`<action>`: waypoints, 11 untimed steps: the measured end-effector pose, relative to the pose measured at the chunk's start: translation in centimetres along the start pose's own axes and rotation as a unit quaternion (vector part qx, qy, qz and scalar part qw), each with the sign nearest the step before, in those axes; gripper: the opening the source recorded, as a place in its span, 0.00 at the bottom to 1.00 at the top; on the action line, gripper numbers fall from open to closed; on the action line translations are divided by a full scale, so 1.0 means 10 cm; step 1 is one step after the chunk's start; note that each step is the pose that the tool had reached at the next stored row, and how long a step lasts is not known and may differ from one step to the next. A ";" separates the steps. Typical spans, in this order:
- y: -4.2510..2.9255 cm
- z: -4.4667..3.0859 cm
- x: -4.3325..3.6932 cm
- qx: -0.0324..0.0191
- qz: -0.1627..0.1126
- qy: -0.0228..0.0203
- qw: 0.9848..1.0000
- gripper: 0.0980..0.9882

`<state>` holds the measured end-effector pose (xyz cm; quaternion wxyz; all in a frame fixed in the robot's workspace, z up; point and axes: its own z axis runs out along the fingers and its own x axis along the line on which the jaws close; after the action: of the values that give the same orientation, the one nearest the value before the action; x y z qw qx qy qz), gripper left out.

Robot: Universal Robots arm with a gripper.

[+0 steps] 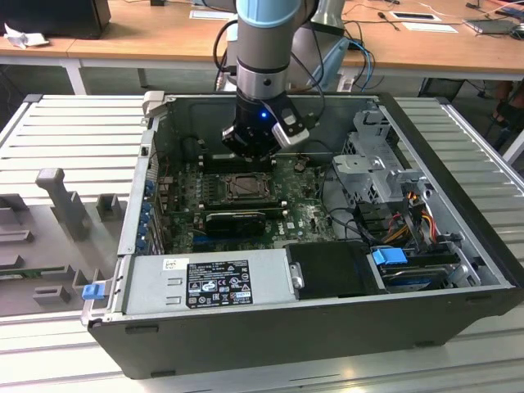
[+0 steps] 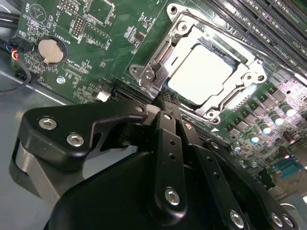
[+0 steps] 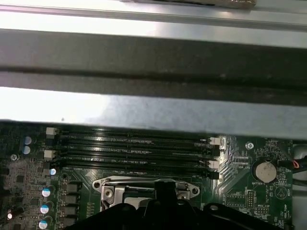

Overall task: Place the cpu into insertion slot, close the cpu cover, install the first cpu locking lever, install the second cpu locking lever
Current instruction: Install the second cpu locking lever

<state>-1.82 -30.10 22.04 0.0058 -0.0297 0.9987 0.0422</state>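
**Closed jaws poised at the socket edge: where this could slip**

The gripper hangs low inside the open computer case, its jaws pinched together with nothing between them, their tips at the back edge of the insertion slot. The cpu already lies flat in the slot, its pale metal face showing through the window of the cpu cover, which appears folded down over it. Whether the locking levers are latched I cannot tell.

The main risk, as I judge it, is contact in the wrong place. The tips sit right by the socket's metal frame, and a slight drift sideways could drag them across the green motherboard, where small components and the coin battery stand close by. Too much downward force on the frame could press unevenly on the chip or bend the thin cover. A thin lever could also spring off narrow, closed tips and snap back.

Room is tight. In the exterior view the arm drops between the case's back wall and a long black card just in front of the socket; memory slots run beside it. The case rests on a ribbed metal bench, with wooden desks behind.
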 end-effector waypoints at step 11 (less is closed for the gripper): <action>-0.044 -0.081 0.002 0.000 0.000 0.000 1.000 0.01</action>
<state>-1.83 -30.60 22.81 0.0058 -0.0296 0.9986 0.0423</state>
